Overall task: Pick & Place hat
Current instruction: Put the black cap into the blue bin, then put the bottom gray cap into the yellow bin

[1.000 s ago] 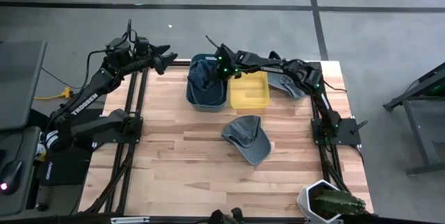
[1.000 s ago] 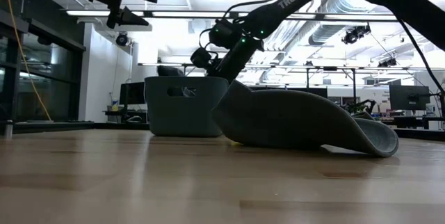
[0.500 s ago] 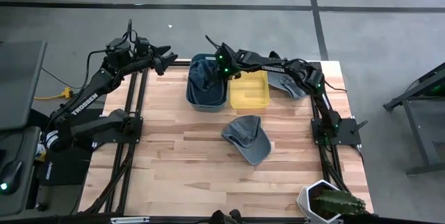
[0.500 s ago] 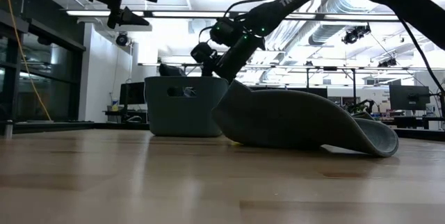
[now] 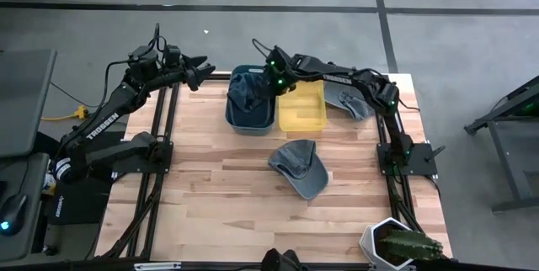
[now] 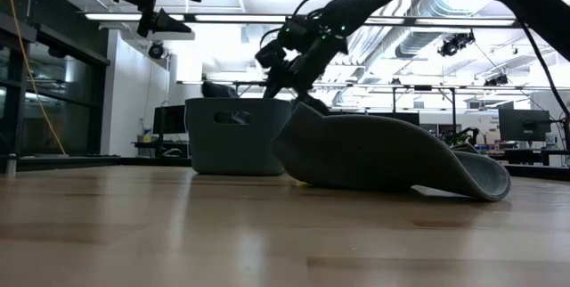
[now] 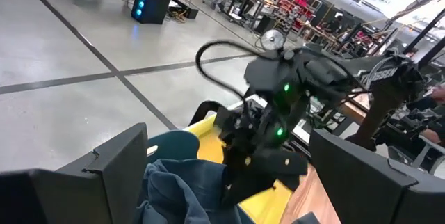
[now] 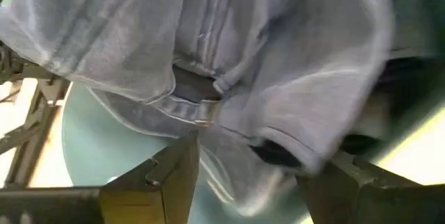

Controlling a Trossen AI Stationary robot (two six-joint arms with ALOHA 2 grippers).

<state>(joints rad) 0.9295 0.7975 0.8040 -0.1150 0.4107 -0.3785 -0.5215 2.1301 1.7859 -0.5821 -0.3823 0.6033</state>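
Above the blue bin (image 5: pixel 250 113), the right gripper (image 5: pixel 271 80) is held spread over a denim hat (image 8: pixel 229 64), nothing grasped.

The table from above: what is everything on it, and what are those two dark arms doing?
Table: one, pale wood.
Blue bin: one, at the far middle of the table, with a blue hat inside.
Yellow tray: one, right beside the bin.
Grey cap: one, lying on the table in front of the tray.
Second grey hat: one, at the far right edge, partly under the arm.
White pot with a green plant: one, near right corner.
Left gripper: open, raised over the far left edge, waiting.
Right gripper: open, poised above the bin and the blue hat.
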